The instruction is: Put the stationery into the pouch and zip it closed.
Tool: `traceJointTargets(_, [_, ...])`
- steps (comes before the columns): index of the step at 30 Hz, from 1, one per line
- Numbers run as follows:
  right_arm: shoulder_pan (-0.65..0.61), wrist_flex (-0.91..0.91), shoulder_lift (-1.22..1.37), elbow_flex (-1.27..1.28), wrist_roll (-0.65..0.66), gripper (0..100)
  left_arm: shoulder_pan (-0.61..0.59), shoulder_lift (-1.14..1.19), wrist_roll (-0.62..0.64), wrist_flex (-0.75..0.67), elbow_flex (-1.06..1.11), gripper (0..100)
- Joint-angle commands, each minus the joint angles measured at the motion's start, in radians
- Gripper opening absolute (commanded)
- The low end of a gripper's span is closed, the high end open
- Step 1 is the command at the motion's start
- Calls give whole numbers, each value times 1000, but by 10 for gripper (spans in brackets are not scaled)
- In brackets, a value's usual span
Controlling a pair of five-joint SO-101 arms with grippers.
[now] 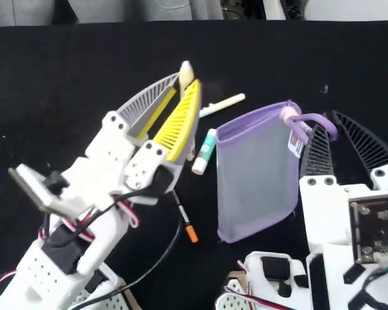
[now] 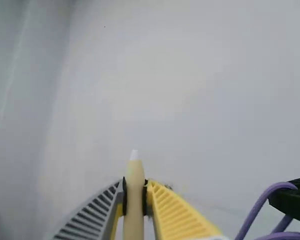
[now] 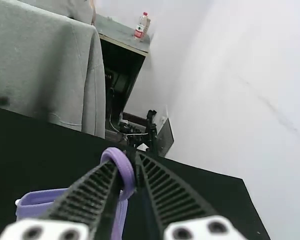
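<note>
Closest, a cream pen [image 2: 134, 175] is pinched by the left gripper [image 1: 183, 82] over the table's [image 1: 64, 77] middle. Beside it, the pouch's [image 1: 255, 168] loop [image 3: 112, 156] is clamped by the right gripper [image 3: 130, 162]. Glue stick [image 1: 204, 152], white pen [image 1: 223, 103] and orange-tipped pen [image 1: 184, 223] are left outside; zip undone.

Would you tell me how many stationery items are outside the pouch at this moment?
4: a cream pen in the left gripper; a second cream pen, a green-capped stick and an orange-tipped pen lying on the table beside the pouch. Others may be hidden under the arm.
</note>
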Motion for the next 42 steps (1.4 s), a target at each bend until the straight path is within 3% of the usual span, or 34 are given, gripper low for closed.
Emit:
traceJointTargets(1, [-6,6,-2,4,-11,11,64,55,-15,-18,-139,29])
traceJointTargets(6, [-6,8,-4,4,-12,11,173,68,-12,-15,-223,29])
traceJointTargets(11, [-6,8,-38,13,-12,11,194,68,-12,-18,-236,29])
traceJointTargets(15, [-11,6,-64,12,-12,11,189,78,-14,-34,-208,29])
traceJointTargets(19, [-130,25,-68,12,-12,11,191,135,-12,-147,-147,29])
traceJointTargets(23, [-221,37,-62,13,-12,11,189,180,100,-181,-122,29])
traceJointTargets(32, [-222,43,-71,28,-12,11,79,226,157,-186,-104,29])
traceJointTargets(42, [-222,43,-74,27,-12,11,73,230,157,-189,-114,29])
